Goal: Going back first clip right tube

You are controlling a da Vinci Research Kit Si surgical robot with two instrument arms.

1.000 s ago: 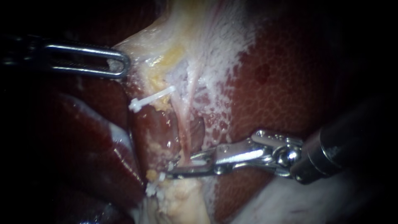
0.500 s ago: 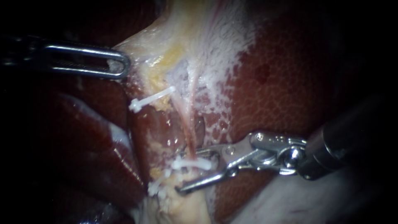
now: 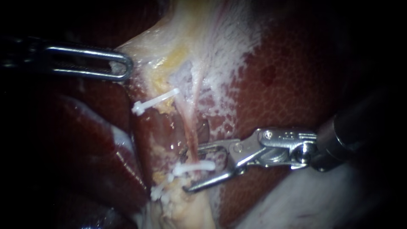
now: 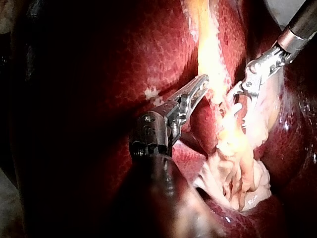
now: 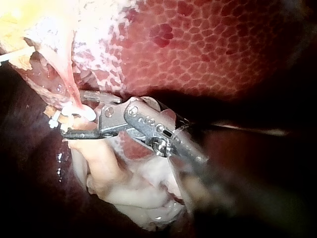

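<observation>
Clip (image 3: 199, 166): white, across the tube (image 3: 191, 135), low down.
Right instrument (image 3: 187, 171): jaws wide, straddling the clip, gripping nothing.
Left instrument (image 3: 122, 64): we hold pale tissue (image 3: 146, 46).
Handling: tube looks thin, soft and tearable, so we'd grasp neighbouring tissue instead.

My right instrument (image 3: 188, 169) ends in jaws of bright polished metal that throw back glints. The shaft behind them looks dark and matt. My left instrument (image 3: 123, 64) shows the same shiny metal at its tip. The clip (image 3: 196, 166) on the tube (image 3: 191, 135) and the second clip (image 3: 154, 101) look like white matt plastic. The tube is smooth and wet. The liver (image 3: 288, 85) is glossy, with a fine netted grain; the pale fat (image 3: 186, 208) is lumpy and rough-looking.
</observation>
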